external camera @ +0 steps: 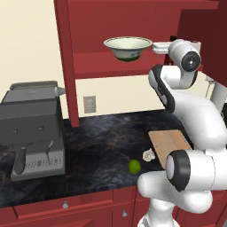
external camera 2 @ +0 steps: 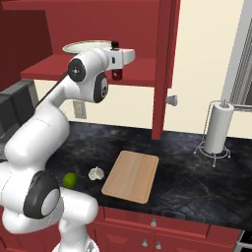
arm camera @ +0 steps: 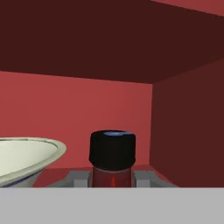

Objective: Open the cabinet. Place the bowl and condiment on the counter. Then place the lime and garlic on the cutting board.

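The pincer [arm camera: 112, 178] sits inside the open cabinet [external camera: 88, 26], its two finger tips [arm camera: 78, 179] set on either side of the condiment [arm camera: 112, 162] and pinching the bottle just under its black cap. In the right base view the hand reaches level over the cabinet shelf, with the condiment [external camera 2: 116, 73] showing below it and its cap poking up above. Just beside the bottle on the same shelf sits the bowl [external camera: 127, 47], wide and shallow, cream inside with a green pattern near its foot; nothing can be seen in it, though the base views look at it from slightly above the rim. Down on the counter [external camera: 102, 137], well below the shelf, the cutting board [external camera 2: 131, 175] lies bare, with the garlic [external camera 2: 96, 173] just off its edge and the lime [external camera 2: 69, 180] a little further along. A coffee machine [external camera: 33, 128] stands at one end of the counter and a paper towel holder [external camera 2: 216, 129] at the other.
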Motion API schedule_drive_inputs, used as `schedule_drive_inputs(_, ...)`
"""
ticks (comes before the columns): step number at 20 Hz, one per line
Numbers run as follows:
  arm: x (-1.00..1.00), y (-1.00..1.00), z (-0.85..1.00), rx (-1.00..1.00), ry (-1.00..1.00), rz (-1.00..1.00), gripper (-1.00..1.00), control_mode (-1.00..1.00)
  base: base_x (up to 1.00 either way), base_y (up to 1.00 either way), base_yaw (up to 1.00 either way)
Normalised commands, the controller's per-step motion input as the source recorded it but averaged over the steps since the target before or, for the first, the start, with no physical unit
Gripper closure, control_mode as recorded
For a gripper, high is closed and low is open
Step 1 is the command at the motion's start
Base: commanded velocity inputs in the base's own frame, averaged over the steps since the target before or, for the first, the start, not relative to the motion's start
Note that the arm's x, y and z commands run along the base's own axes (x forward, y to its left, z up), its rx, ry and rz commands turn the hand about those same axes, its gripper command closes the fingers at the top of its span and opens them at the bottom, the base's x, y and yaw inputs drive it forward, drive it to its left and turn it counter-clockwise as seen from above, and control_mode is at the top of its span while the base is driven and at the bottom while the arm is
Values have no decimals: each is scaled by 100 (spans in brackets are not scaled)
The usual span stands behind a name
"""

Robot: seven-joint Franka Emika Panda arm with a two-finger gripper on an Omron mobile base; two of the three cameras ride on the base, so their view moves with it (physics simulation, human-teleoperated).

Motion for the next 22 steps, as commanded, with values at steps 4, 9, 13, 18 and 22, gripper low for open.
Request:
schedule_drive_inputs(4,-49,26,-5,0,0,-5,100,-100,0,0,0)
schedule_drive_inputs(9,-41,22,-1,0,0,-3,100,-100,0,0,0)
schedule_drive_inputs(13,-30,20,-4,1,0,0,100,-100,0,0,0)
schedule_drive_inputs(18,-47,19,-10,6,0,0,100,-100,0,0,0)
schedule_drive_inputs(22,-40,19,-18,5,0,0,100,-100,0,0,0)
